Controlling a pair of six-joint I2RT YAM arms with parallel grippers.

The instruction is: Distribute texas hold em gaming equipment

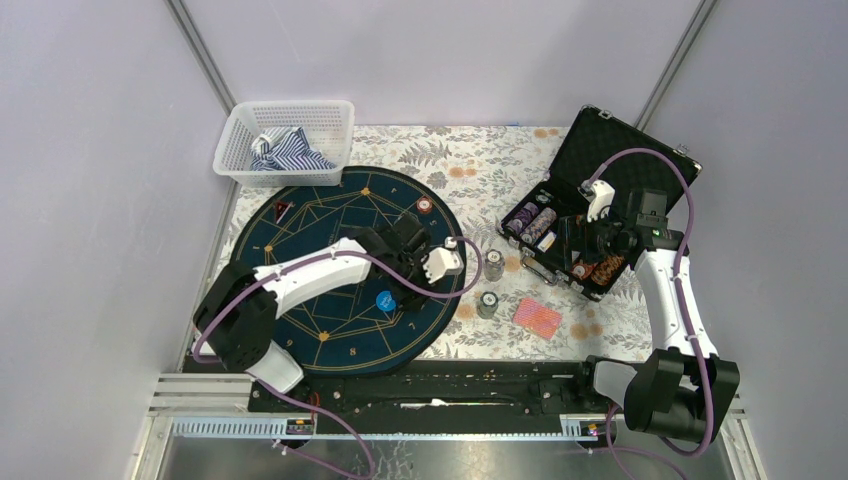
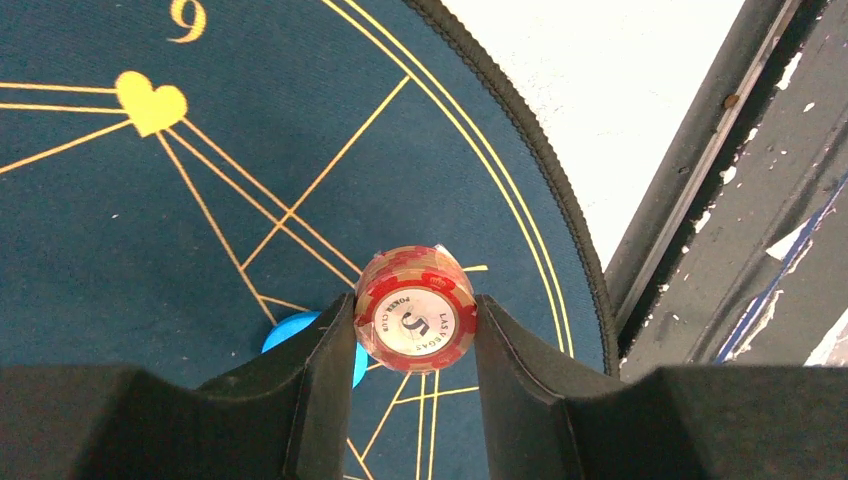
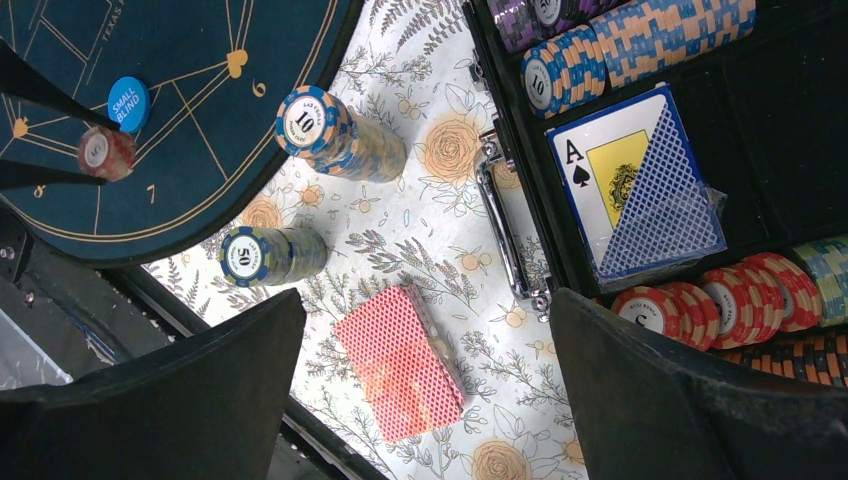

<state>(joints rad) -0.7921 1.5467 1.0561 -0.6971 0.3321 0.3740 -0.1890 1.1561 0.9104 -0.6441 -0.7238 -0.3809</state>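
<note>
Between the fingers of my left gripper (image 2: 415,325) sits a short stack of red poker chips (image 2: 413,300), its "5" face turned to my wrist camera. The jaws stand partly closed, pressing the stack's rim from both sides. It hangs over the dark blue mat (image 2: 150,250), near the mat's edge and just beside the blue small-blind disc (image 2: 288,335); whether it touches the felt I cannot tell. I judge it rigid and dense for its size. Its glossy skin looks like clear wrap, so it could slip or roll. The hold belongs across the round rim, midway along the stack. Farther out, a blue stack marked 10 (image 3: 335,135) and another marked 50 (image 3: 268,255) rest on the floral cloth (image 3: 450,270), near the red-backed deck (image 3: 400,362). My right gripper (image 3: 425,330) hovers over the open case, jaws spread wide and empty, with that deck off to one side.
</note>
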